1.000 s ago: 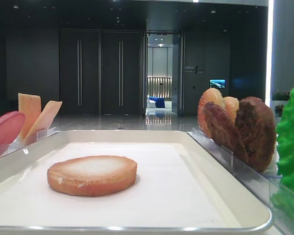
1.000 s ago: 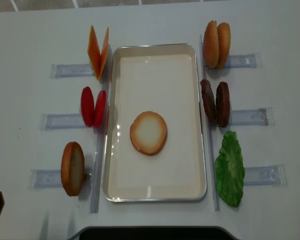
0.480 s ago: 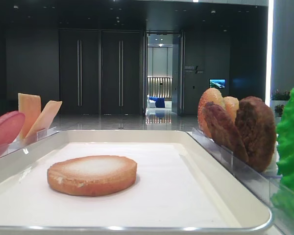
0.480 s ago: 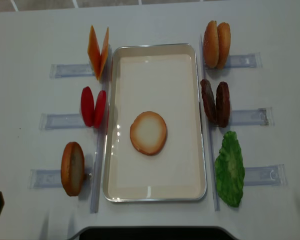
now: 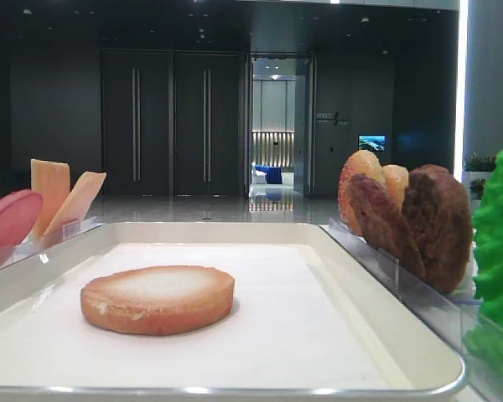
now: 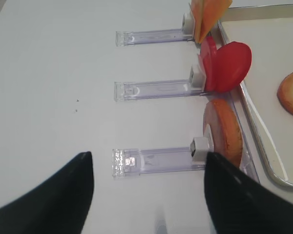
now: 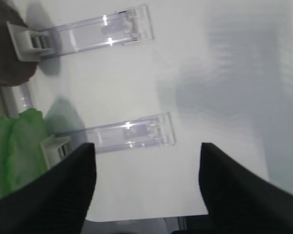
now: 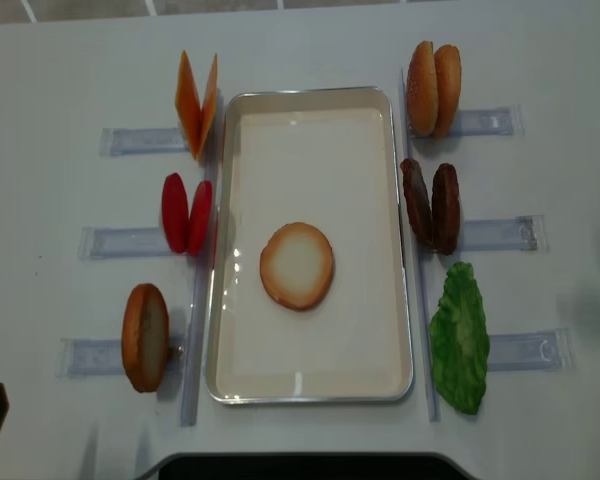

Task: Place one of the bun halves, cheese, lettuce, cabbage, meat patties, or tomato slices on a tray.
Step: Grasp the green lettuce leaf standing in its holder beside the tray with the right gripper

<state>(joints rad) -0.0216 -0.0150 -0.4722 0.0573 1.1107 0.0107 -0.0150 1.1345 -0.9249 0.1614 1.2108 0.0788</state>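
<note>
The white table fills the overhead view, and in its middle lies the tray, long side running near to far. One bun half lies flat on the tray's base, pale face up, a little nearer than centre. Right of the tray, the lettuce stands nearest, the two meat patties on edge in the middle, and a pair of bun halves farthest. Left of the tray stand a single bun half nearest, the tomato slices in the middle, and the cheese farthest, its two slices leaning apart. Clear plastic holders stick outward from each group.

The right gripper hangs over bare table right of the meat patties' holder, jaws spread wide with nothing between them; the lettuce sits off to its left, well apart. The left gripper also has its jaws wide apart and holds nothing, with the single bun half just ahead and to its right.
</note>
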